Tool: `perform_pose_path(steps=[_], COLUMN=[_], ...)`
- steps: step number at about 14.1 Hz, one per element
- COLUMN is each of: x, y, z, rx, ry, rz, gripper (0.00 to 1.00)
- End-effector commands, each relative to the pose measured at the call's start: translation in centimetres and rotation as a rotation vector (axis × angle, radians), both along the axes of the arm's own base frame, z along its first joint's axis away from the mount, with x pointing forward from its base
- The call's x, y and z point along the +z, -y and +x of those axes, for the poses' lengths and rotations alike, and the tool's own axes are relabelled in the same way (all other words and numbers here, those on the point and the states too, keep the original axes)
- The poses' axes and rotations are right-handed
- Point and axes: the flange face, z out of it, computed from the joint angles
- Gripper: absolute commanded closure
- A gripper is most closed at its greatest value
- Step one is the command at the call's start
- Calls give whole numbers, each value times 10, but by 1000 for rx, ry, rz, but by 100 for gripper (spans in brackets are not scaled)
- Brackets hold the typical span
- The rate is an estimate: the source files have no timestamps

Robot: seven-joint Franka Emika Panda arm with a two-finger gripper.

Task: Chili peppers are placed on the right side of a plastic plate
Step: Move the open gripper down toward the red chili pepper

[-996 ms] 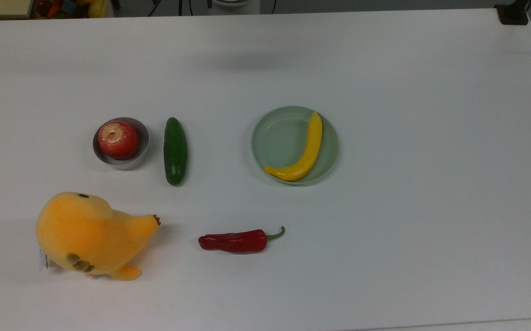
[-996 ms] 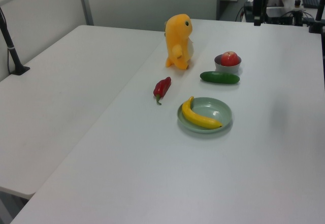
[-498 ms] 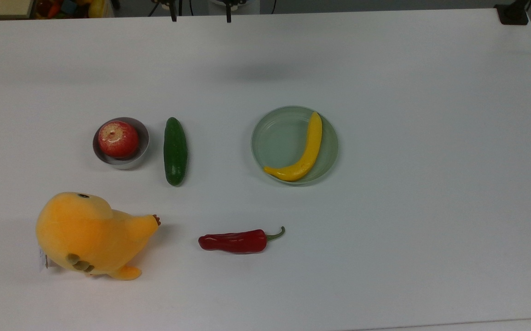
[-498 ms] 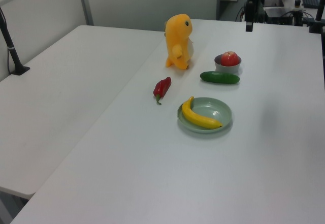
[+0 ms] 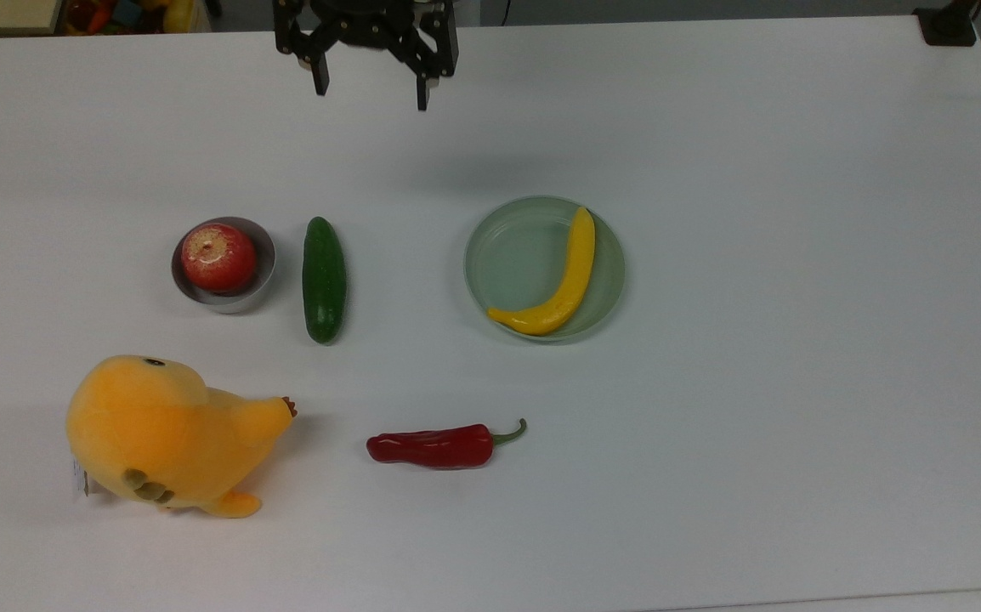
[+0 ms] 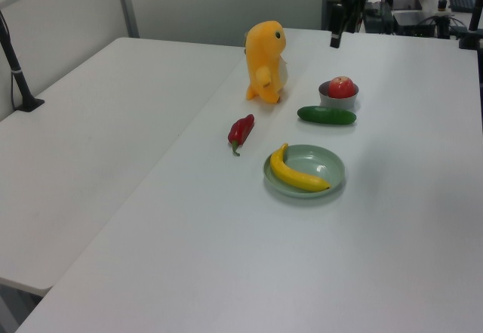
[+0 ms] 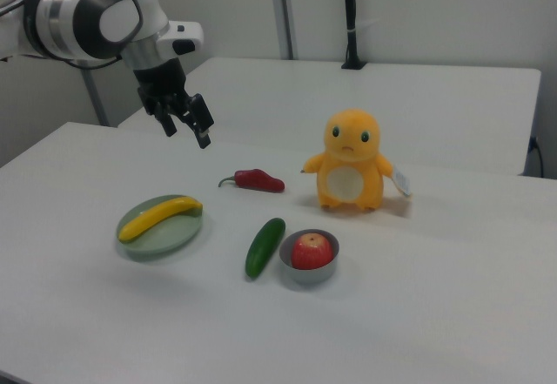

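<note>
Above the far edge of the tabletop in the top view, the gripper (image 5: pixel 369 93) hangs with its two black fingers spread wide apart and nothing between them; in the right view it (image 7: pixel 186 128) sits at the end of the white arm (image 7: pixel 96 20), off the surface and above the stretch of table behind the plate. The chili (image 5: pixel 433 446) lies flat on the tabletop toward the near edge in the top view, its curled green stem pointing to the top view's right, well apart from the gripper. The pale-green plate (image 5: pixel 512 255) rests near the middle of the tabletop, up and to the right of the chili in the top view, and a yellow banana (image 5: pixel 560 285) curves along the plate's right and lower part. To the top view's left of the plate lies a dark green cucumber (image 5: pixel 324 279), lengthwise toward the far edge, and just beside that stands a small metal bowl (image 5: pixel 263 280) with a red apple (image 5: pixel 218 257) in it. An orange plush toy (image 5: pixel 163 433) sits near the top view's lower left corner of the tabletop, close to the blunt end of the chili but not touching it. In the left view the chili (image 6: pixel 241 131) lies between the plush toy (image 6: pixel 266 62) and the plate (image 6: pixel 332 168).
</note>
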Motion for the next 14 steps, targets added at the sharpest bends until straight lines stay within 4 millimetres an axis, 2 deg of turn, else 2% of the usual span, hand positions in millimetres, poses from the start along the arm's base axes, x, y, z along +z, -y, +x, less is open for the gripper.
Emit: perform_pose_path(steps=[1,5,8,13,14], x=[-9,-33,-45,-61,-72], y=[-7,-13,-22,-22,-23], z=[37,67,80,101,108], rx=[-217,-403,-552,-747,-787], ry=[63,126,181,250,242], rz=[50,89,142,220,225], gripper=[0,0,0,2,2])
